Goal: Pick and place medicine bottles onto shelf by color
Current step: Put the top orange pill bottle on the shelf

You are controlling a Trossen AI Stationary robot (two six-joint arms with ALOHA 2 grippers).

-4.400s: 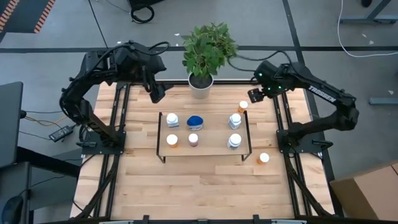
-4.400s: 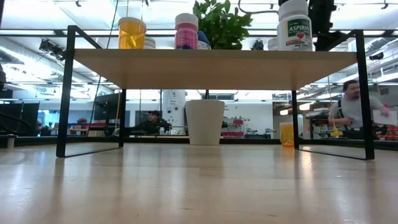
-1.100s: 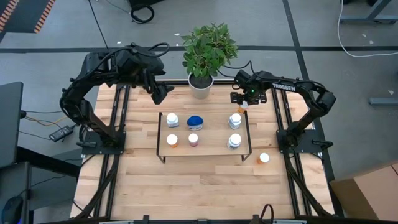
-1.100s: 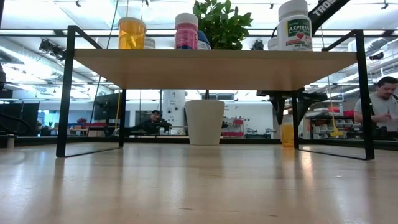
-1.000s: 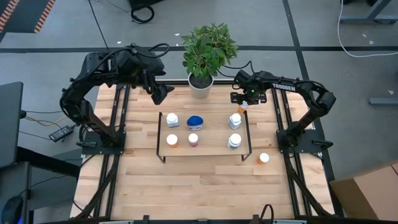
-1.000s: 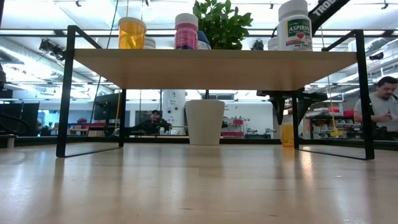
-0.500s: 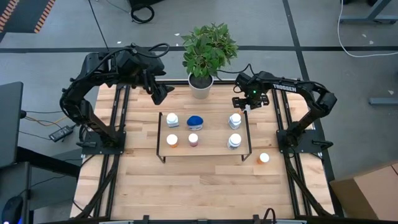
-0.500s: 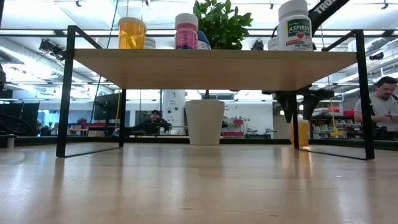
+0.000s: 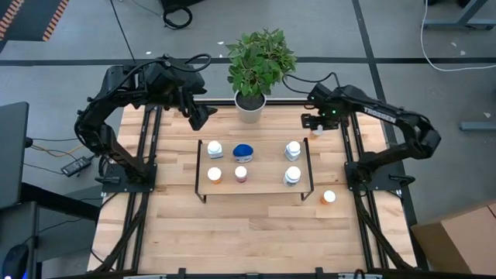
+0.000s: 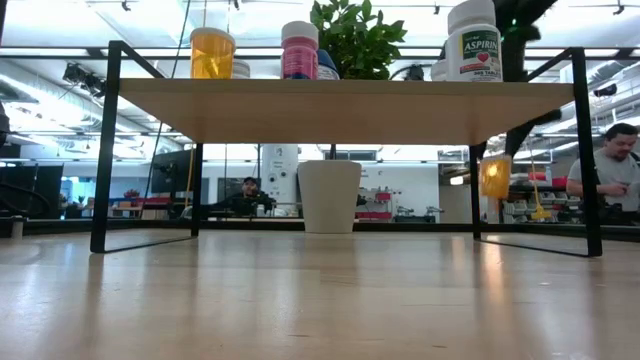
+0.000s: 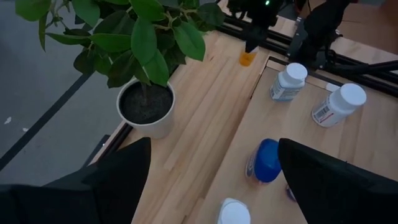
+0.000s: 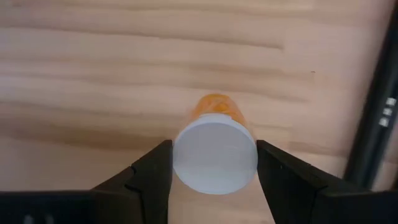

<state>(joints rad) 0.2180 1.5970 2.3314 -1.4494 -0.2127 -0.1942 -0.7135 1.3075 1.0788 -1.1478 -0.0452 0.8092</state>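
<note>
My right gripper [image 9: 316, 124] is shut on a small orange bottle with a white cap [image 12: 214, 155], above the table just past the shelf's far right corner. The low view shows the bottle [image 10: 494, 175] clear of the table. The light-wood shelf [image 9: 263, 164] carries several bottles: white ones [image 9: 292, 149], a blue oval one [image 9: 243, 150], an orange one [image 9: 215, 174] and a reddish one [image 9: 241, 173]. Another orange bottle [image 9: 329, 197] stands on the table near the shelf's near right corner. My left gripper [image 9: 198, 116] waits open at the far left. My right gripper pinches the orange bottle by the sides of its white cap [image 12: 181, 155], one finger [image 12: 149, 177] on each side. The fingers come from above, pointing down. The bottle hangs upright below them, its orange body [image 12: 217, 107] clear of the table.
A white pot with a green plant [image 9: 250, 105] stands at the table's far edge, between the two arms. Black frame rails [image 9: 349, 147] run along the table's left and right sides. A person [image 10: 612, 165] shows in the room behind.
My right gripper has gone up and toward the table's right edge with the orange bottle. The bottle, which stood on the table behind the shelf's right leg, is now lifted clear and upright.
</note>
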